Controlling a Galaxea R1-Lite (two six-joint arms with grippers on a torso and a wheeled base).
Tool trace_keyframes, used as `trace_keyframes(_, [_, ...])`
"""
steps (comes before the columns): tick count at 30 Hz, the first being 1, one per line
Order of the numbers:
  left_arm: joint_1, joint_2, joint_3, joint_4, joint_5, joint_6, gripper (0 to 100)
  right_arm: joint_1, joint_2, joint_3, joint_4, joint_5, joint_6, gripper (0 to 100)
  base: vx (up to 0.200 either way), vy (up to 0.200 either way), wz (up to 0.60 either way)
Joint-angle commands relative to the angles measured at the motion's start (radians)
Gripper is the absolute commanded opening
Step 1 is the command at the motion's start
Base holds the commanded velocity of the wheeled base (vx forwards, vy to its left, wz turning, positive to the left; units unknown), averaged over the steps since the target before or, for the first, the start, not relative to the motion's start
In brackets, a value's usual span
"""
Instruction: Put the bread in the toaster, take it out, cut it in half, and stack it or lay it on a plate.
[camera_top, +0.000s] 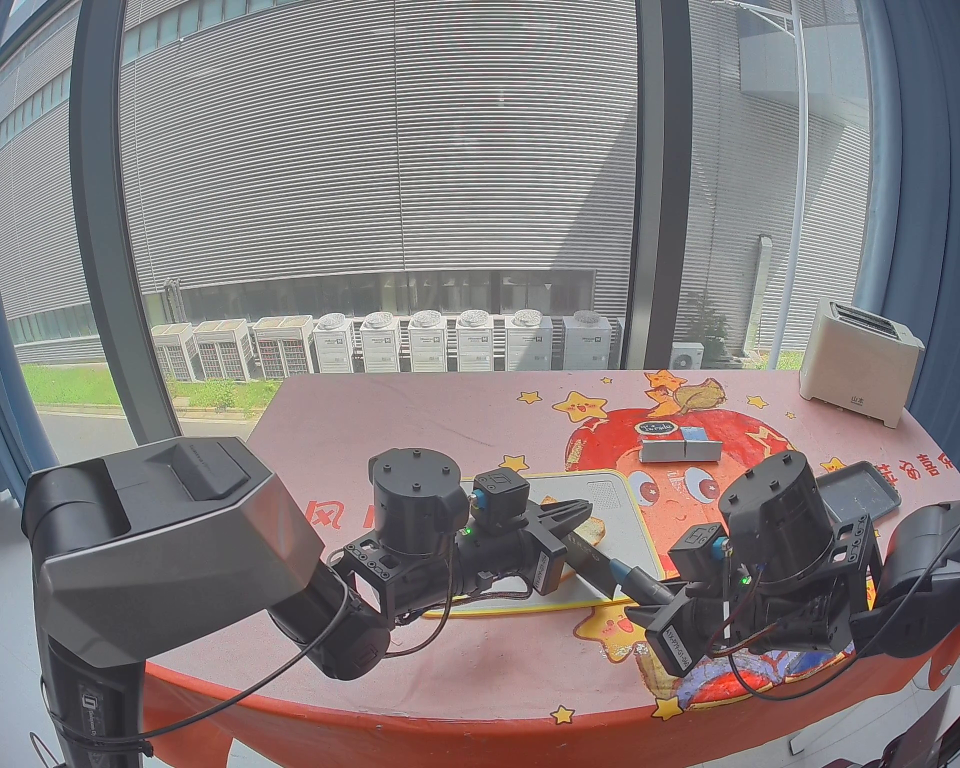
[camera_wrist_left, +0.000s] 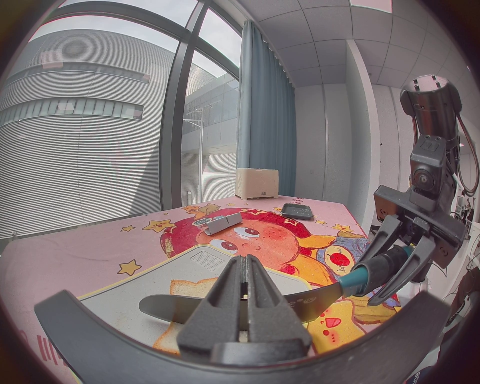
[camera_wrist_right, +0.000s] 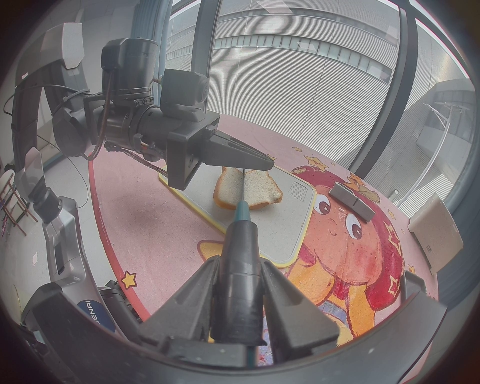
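While the pale, crusted slice of bread (camera_wrist_right: 250, 189) lay flat on the grey, yellow-rimmed cutting board (camera_wrist_right: 287, 235) near the front edge of the pink desk (camera_top: 400, 420), we had our right hand (camera_wrist_right: 239, 261) clenched on the black-handled steel knife (camera_wrist_left: 165, 307), its blade reaching across the slice. Our left hand (camera_wrist_right: 267, 164), fingers pressed together and grasping nothing, hung over the bread; we could not tell whether it touched. We judged the slice light, soft and crumbly, likely to slide, so best pinned gently near the crust. The white toaster (camera_top: 860, 360) stood at the far right corner.
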Motion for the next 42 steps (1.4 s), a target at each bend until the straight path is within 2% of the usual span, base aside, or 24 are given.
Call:
trace_keyframes(1, [0.005, -0.053, -0.002, -0.025, 0.001, -0.005, 0, 0.001, 0.000, 0.002, 0.002, 0.000, 0.000, 0, 0.000, 0.000, 0.00])
trace_keyframes(8, [0.011, -0.057, -0.008, -0.044, 0.003, -0.021, 0, 0.000, -0.002, 0.005, 0.002, 0.000, 0.000, 0, 0.000, 0.000, 0.00])
trace_keyframes(17, [0.011, -0.039, 0.001, -0.046, 0.003, -0.019, 0, 0.000, 0.006, 0.005, 0.002, 0.000, 0.000, 0, 0.000, 0.000, 0.00])
trace_keyframes(26, [-0.026, -0.011, 0.044, -0.043, 0.003, -0.017, 0, 0.001, 0.008, 0.011, 0.002, 0.000, -0.001, 0, 0.000, 0.000, 0.00])
trace_keyframes(42, [-0.030, 0.056, 0.038, -0.049, 0.003, -0.011, 0, 0.001, 0.005, 0.023, 0.002, -0.002, -0.001, 0, 0.000, 0.000, 0.00])
